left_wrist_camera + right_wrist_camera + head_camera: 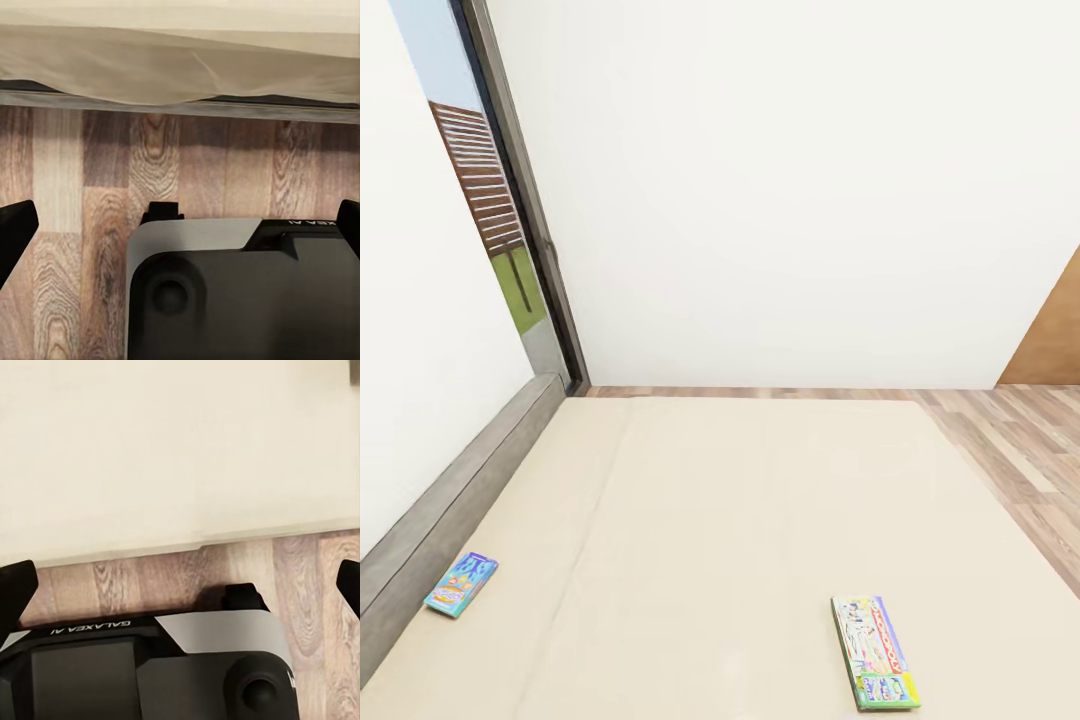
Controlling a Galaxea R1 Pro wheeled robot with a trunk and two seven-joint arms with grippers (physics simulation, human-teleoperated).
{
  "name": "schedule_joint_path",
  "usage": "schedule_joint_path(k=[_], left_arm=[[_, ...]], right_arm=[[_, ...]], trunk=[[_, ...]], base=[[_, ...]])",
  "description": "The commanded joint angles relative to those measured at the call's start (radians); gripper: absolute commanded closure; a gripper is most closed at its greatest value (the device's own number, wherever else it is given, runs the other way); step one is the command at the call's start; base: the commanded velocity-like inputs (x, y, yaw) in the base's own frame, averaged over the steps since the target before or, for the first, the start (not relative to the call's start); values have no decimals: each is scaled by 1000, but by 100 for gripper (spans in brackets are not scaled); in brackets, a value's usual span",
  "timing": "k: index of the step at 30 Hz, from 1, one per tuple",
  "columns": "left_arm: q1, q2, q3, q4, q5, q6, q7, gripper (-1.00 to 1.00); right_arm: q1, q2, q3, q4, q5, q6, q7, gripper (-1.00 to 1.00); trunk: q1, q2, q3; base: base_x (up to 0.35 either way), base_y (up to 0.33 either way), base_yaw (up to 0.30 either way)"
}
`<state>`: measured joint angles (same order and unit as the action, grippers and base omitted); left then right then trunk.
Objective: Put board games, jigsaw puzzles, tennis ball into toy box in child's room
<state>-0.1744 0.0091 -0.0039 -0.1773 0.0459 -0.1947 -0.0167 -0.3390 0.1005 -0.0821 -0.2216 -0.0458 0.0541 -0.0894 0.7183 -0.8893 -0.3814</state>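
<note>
You face bed (740, 540): plain beige mattress, wide bare middle. Blue board game (461, 584) at 8 o'clock by grey headboard (450, 500); long printed one (874, 652) at 5. Wood floor (1020, 450) at 3. Both pincers spread wide, empty.

White wall (780, 180), dark-framed window (510, 230) with slatted fence outside, wood-plank floor (1020, 450), brown door (1055, 335).
</note>
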Motion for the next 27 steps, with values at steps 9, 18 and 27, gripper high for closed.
schedule_joint_path(k=[9,18,27], left_arm=[[0,0,-1,1,5,-3,-2,-100],[-1,0,-1,1,5,-3,-2,-100],[0,0,-1,1,5,-3,-2,-100]], right_arm=[[0,0,-7,-2,-8,4,-3,-100],[0,-1,-8,-2,-12,1,-3,-100],[0,-1,-8,-2,-14,1,-2,-100]], trunk=[[0,-1,-1],[0,-1,-1],[0,-1,-1]], base=[[0,35,0],[0,152,0],[0,16,0]])
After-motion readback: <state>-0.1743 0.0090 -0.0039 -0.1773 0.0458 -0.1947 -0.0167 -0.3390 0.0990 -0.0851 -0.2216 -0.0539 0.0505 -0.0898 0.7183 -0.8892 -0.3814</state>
